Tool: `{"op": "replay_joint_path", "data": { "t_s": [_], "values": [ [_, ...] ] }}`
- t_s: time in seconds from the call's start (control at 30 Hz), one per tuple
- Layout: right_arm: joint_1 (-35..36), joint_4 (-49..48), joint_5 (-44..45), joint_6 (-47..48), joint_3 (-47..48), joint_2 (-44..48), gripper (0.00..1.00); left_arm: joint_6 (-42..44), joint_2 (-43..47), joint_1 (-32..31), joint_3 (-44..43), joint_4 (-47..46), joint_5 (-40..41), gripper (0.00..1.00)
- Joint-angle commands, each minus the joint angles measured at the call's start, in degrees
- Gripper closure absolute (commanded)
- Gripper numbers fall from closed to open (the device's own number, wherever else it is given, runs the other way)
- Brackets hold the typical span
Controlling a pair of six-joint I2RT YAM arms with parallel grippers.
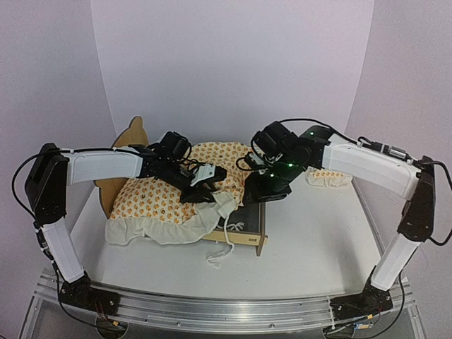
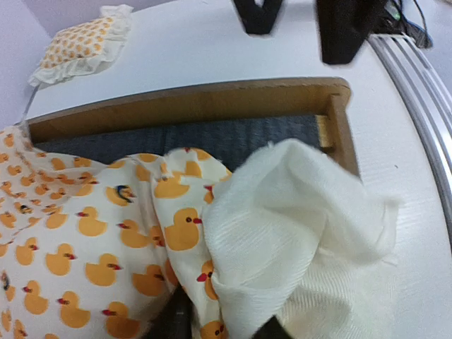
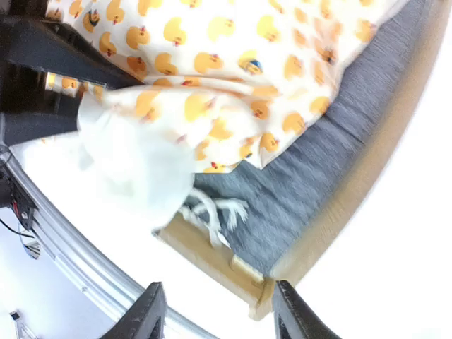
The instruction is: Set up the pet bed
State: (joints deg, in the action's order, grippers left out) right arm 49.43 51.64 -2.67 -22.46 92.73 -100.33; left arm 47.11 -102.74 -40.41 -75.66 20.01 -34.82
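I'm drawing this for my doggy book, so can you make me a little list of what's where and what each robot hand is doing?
pet bed: on the table, grey base partly uncovered
duck cushion: partly in the bed, one end bunched up
pillow: on the table, apart from the bed
left gripper: partly open at the duck cushion's white ruffle
right gripper: open, above the bed's foot corner

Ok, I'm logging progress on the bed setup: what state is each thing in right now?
pet bed: upright, grey base bare at the foot end.
mattress cushion: partly in the frame, near corner bunched up.
pillow: on the table, outside the bed.
left hand: partly open at the cushion's ruffled corner.
right hand: open, holding nothing.
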Motion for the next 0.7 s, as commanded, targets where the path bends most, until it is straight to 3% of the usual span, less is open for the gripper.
{"op": "replay_joint_path", "data": {
  "t_s": [0.0,0.1,0.27,0.37,0.5,0.67],
  "values": [
    [0.94,-0.08,1.77,-5.76,-5.54,5.36,0.41,4.62,1.97,-1.51,-3.08,11.29,-5.02,0.59],
    [3.82,-4.49,2.43,-8.22,-9.44,8.18,0.36,7.66,2.44,-1.56,-4.24,16.18,-5.18,0.42],
    [9.54,-14.14,9.4,-15.39,-17.21,13.65,0.36,10.44,5.95,-2.6,-6.45,20.65,-3.43,0.32],
    [13.72,-17.56,12.75,-18.51,-19.91,14.02,0.38,11.71,7.95,-4.39,-4.58,22.0,0.44,0.33],
    [16.39,-24.4,12.97,-22.71,-24.98,14.49,0.39,12.69,9.36,-6.43,1.96,23.08,6.09,0.43],
    [16.4,-30.42,13.57,-23.91,-29.51,14.97,0.39,11.6,6.64,-6.51,5.63,16.88,9.98,0.42]
  ]
}}
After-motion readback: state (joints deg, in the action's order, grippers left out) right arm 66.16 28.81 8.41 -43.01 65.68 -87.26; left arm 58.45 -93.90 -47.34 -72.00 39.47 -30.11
